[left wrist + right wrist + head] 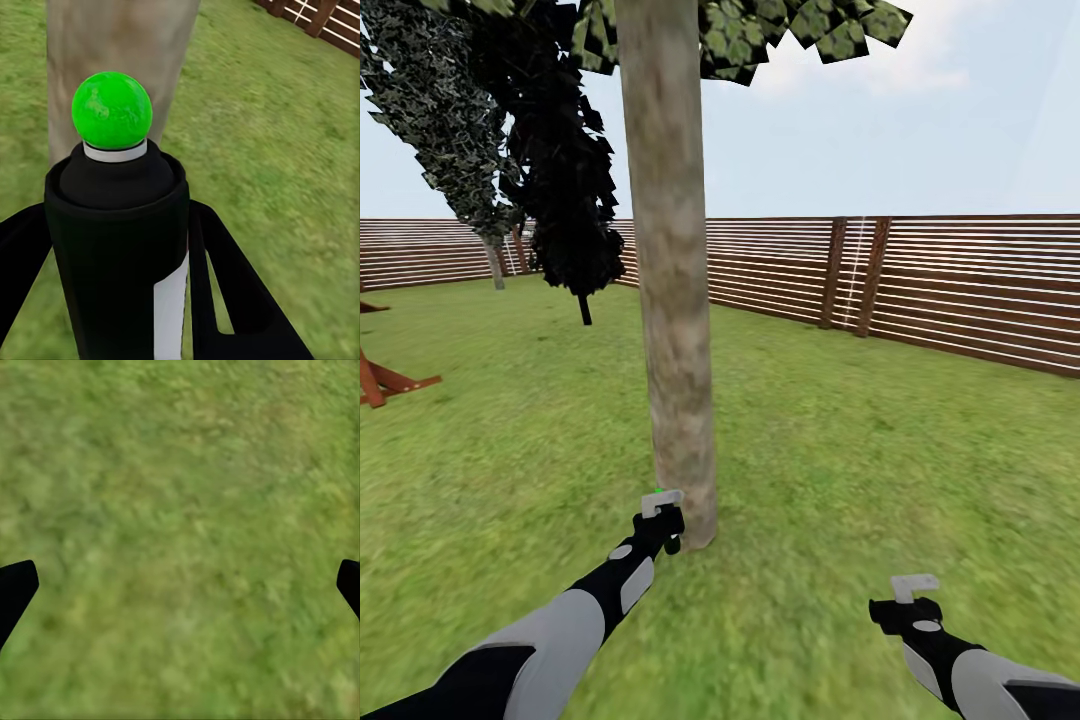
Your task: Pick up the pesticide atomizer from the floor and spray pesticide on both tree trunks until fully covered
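Your pesticide atomizer [116, 247], black with a green ball top, sits clamped in your left hand [660, 518] at lower centre of the head view, its nozzle just beside the foot of the tree trunk [672, 270]. So the pickup is done and you're placed to spray this trunk; no coating shows on the bark yet, and the second tree remains. Your right hand [913, 590], lower right, hangs spread apart over lawn [180, 510].
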Controlling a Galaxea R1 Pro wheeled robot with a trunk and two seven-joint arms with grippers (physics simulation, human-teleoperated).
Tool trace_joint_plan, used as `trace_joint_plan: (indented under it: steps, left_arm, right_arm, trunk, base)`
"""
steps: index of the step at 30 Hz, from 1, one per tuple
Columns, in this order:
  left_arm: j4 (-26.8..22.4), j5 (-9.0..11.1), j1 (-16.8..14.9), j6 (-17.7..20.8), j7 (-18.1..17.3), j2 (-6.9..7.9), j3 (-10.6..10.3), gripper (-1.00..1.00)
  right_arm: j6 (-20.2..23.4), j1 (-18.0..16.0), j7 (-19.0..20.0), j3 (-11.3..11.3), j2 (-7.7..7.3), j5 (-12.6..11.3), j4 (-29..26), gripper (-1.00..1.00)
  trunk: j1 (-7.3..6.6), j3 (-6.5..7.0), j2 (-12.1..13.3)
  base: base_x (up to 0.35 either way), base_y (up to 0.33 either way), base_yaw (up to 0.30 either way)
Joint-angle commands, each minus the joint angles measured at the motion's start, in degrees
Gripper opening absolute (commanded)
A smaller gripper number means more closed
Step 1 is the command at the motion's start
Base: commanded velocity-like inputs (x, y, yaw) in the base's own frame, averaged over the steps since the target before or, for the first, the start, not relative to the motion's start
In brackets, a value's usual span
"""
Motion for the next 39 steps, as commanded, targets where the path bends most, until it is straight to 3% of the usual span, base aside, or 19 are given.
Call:
trace_joint_plan:
  steps: [1,12,22,34,37,38,39]
  left_arm:
    - [0.09,0.53,-0.05,-0.12,-0.41,-0.02,0.33,-1.00]
    - [0.12,0.53,-0.05,-0.20,-0.41,-0.02,0.35,-1.00]
    - [0.16,0.53,-0.05,-0.20,-0.41,-0.02,0.39,-1.00]
    - [-0.11,0.45,-0.05,0.46,-0.62,-0.02,0.21,-1.00]
    - [-1.29,0.49,-0.05,5.73,-0.61,-0.02,0.06,-1.00]
    - [-6.83,0.48,-0.05,15.19,-0.58,-0.02,0.06,-1.00]
    - [-10.31,0.50,-0.05,20.55,-0.60,1.01,0.05,-1.00]
  right_arm:
    - [-0.34,-0.11,-0.30,-0.09,-0.02,0.60,0.27,1.00]
    - [-0.34,-0.11,-0.30,-0.09,-0.04,0.60,0.27,1.00]
    - [-0.34,-0.11,-0.30,-0.09,0.02,0.60,0.27,1.00]
    - [-0.14,-0.11,-0.21,-0.01,-0.20,0.90,0.21,1.00]
    - [-0.06,-0.11,-0.21,0.00,-0.19,0.94,0.19,1.00]
    - [0.00,-0.11,-0.21,0.00,-0.18,0.95,0.21,1.00]
    - [0.05,-0.11,-0.21,0.00,-0.19,0.95,0.20,1.00]
  trunk:
    - [0.00,-0.06,-0.04]
    - [0.00,-0.06,-0.04]
    - [0.00,-0.06,-0.04]
    - [0.00,-0.06,-0.04]
    - [0.00,-0.06,-0.04]
    - [0.00,-0.06,-0.04]
    - [0.00,-0.06,-0.04]
  base:
    - [0.005,0.008,0.000]
    - [0.006,0.113,0.000]
    - [0.274,0.066,0.000]
    - [0.012,0.002,0.000]
    - [0.000,0.000,0.000]
    - [0.000,0.000,0.000]
    - [0.000,0.000,0.000]
